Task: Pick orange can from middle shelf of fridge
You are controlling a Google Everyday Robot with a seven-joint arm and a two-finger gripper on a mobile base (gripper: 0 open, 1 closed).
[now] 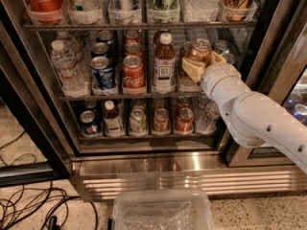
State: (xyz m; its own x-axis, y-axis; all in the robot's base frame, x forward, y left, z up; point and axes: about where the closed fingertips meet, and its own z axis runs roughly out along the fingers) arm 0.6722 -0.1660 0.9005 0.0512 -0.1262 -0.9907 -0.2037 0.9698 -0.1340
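1. Gripper position: I read the gripper [204,65] inside the fridge [144,167], at the right end of the middle shelf [144,96]. The white arm [259,116] reaches in from the lower right, across the door opening.

2. Target position: the orange can [196,53] is held tilted just above that shelf, at the front of its column. It is just right of the brown bottle [164,61] with the white cap. The gripper sits right up against the can, overlapping its lower front and right side.

3. Grip state: the gripper has clamped the can (the can's base is hidden behind the gripper).

4. Neighbouring items on the same shelf, from left to right: a water bottle [67,68], a blue can [102,73], a red Coca-Cola can [133,73], then the brown bottle.

5. Floor area: a clear plastic bin [163,211] sits in front of the fridge's steel base. Loose black cables [29,205] lie to its left.
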